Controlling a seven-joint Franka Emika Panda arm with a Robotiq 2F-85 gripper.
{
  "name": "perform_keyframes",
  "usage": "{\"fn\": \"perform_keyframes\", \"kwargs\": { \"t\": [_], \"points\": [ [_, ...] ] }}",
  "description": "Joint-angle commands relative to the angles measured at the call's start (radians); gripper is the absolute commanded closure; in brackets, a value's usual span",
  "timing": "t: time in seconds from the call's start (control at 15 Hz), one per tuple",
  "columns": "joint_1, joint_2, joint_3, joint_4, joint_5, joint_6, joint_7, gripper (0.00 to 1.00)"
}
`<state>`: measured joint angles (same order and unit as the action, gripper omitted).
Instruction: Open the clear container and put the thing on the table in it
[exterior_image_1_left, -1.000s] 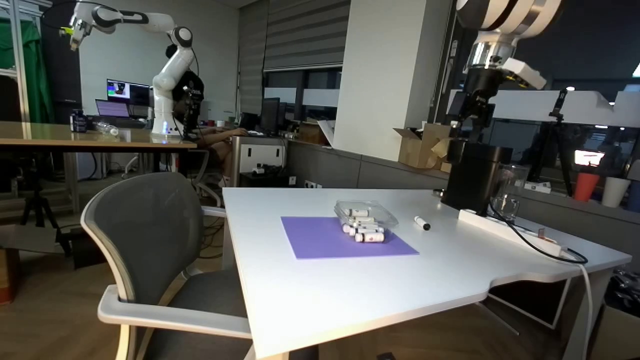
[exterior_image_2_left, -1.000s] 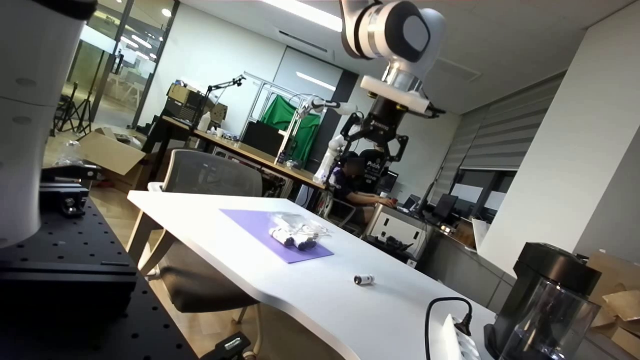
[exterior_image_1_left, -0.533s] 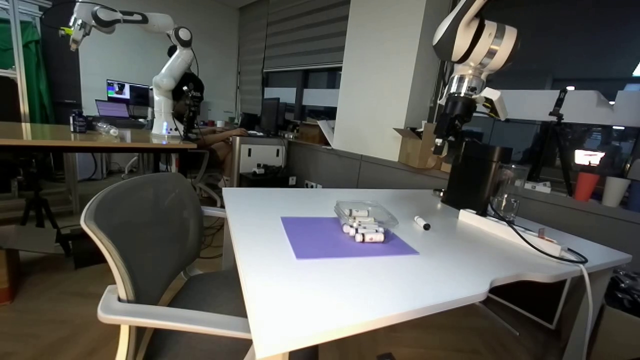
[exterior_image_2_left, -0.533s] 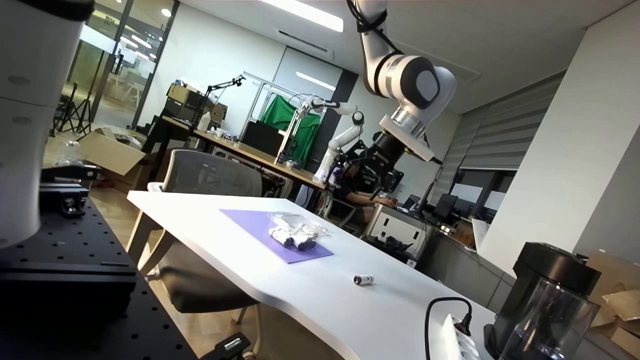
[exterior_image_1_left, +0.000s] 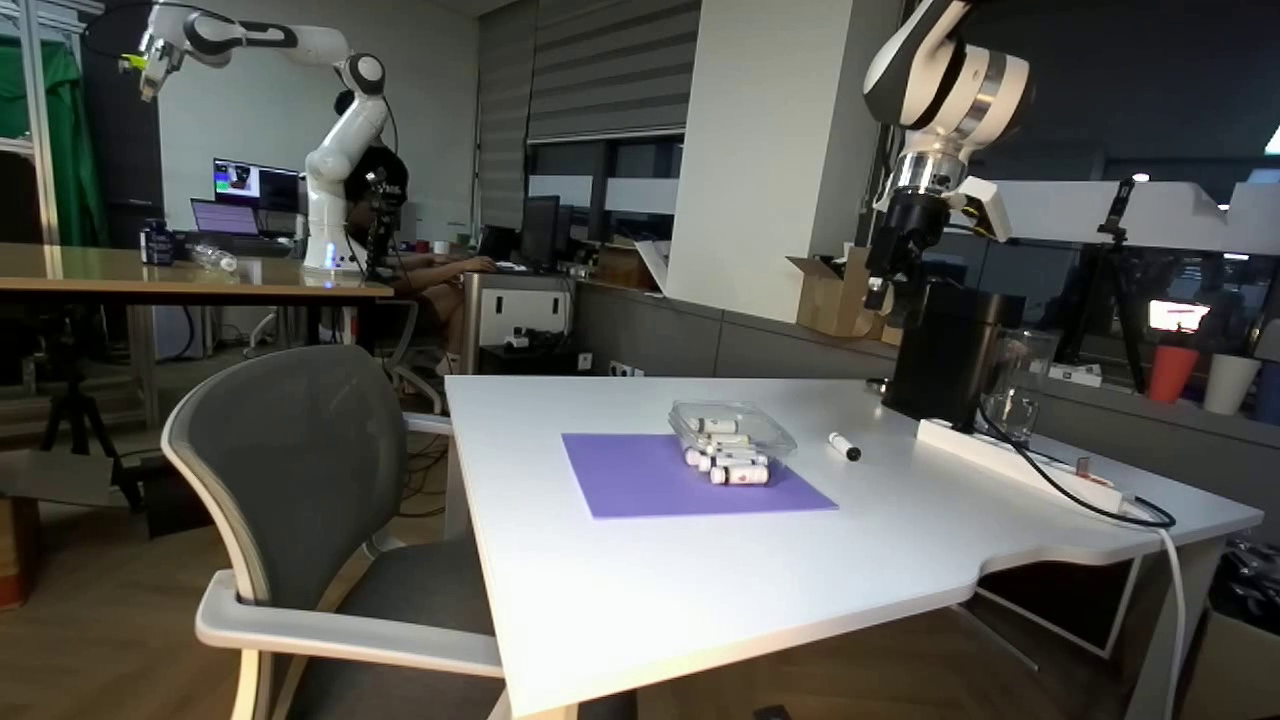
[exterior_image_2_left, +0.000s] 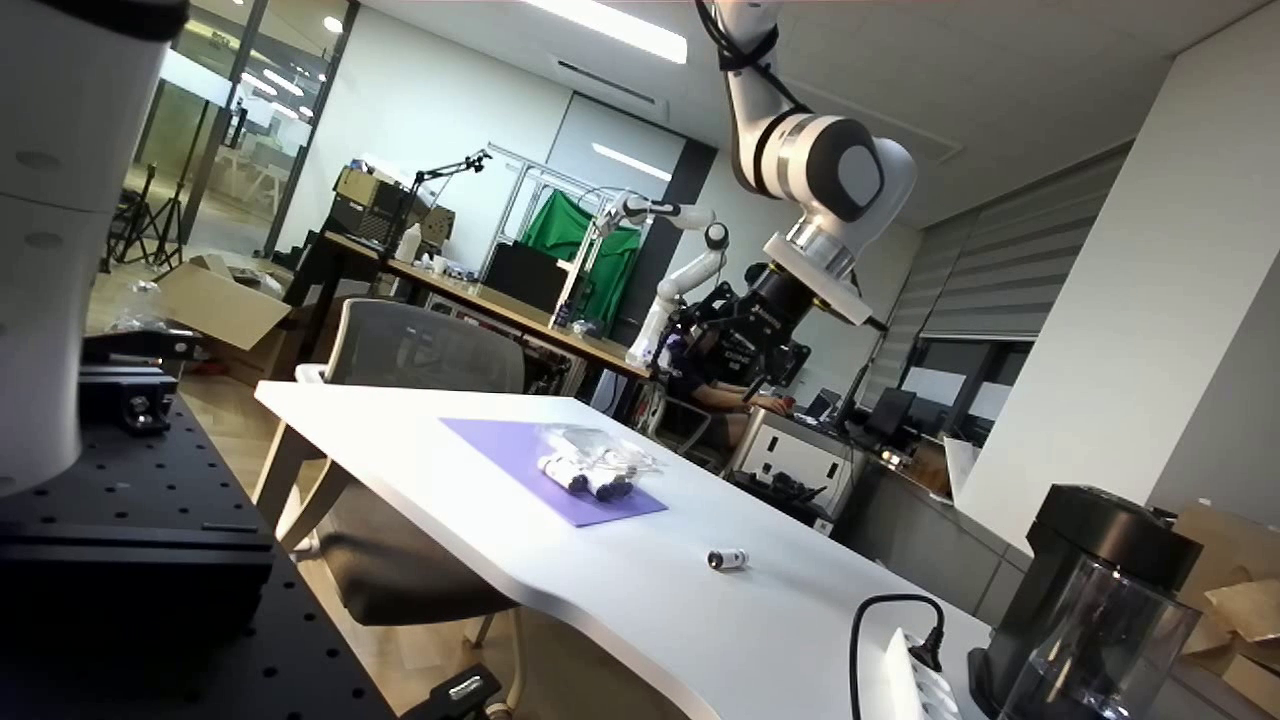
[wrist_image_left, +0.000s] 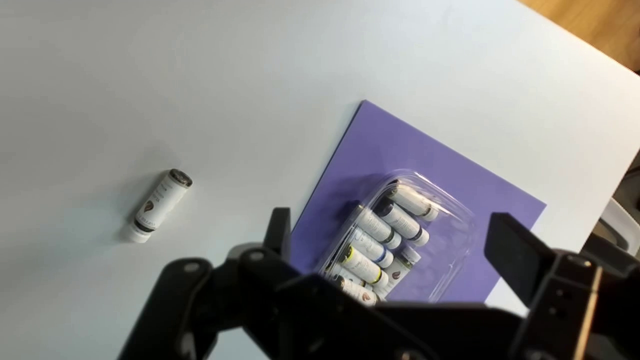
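The clear container (exterior_image_1_left: 778, 432) is a low see-through plastic box holding several small white bottles. It sits on the purple mat in both exterior views (exterior_image_2_left: 572, 436) and the wrist view (wrist_image_left: 452, 250). I cannot tell whether its lid is shut. A loose small white bottle with a dark end (exterior_image_1_left: 844, 446) lies on its side on the white table (exterior_image_1_left: 640, 580), off the mat; it also shows in the other views (exterior_image_2_left: 727, 559) (wrist_image_left: 159, 206). My gripper (wrist_image_left: 392, 235) is open and empty, high above the table; it also shows in both exterior views (exterior_image_1_left: 890, 298) (exterior_image_2_left: 706, 377).
The purple mat (exterior_image_1_left: 630, 485) lies under the container. A tall black machine (exterior_image_1_left: 935, 350) with a clear jug (exterior_image_1_left: 1020, 385) stands at one end of the table. A white power strip (exterior_image_1_left: 1010, 465) with a black cable lies near it. A chair (exterior_image_1_left: 300, 470) stands at a table edge.
Over the last second my gripper has tilted and moved left in an exterior view; it has barely moved in the last half second. The container and loose bottle have not moved.
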<state>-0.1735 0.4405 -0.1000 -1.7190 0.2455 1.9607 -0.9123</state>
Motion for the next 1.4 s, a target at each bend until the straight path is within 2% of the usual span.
{"fn": "perform_keyframes", "kwargs": {
  "t": [0.0, 0.33, 0.73, 1.13, 1.33],
  "points": [
    [-0.028, -0.001, 0.031, 0.002, -0.014, -0.001, 0.009, 0.0],
    [-0.091, 0.162, 0.085, 0.2, 0.03, 0.038, -0.179, 0.0],
    [-0.124, 0.445, 0.182, 0.506, 0.051, 0.024, -0.289, 0.0],
    [-0.113, 0.69, 0.27, 0.777, 0.08, 0.006, -0.266, 0.0],
    [-0.108, 0.771, 0.298, 0.881, 0.098, -0.012, -0.243, 0.0]
  ]
}}
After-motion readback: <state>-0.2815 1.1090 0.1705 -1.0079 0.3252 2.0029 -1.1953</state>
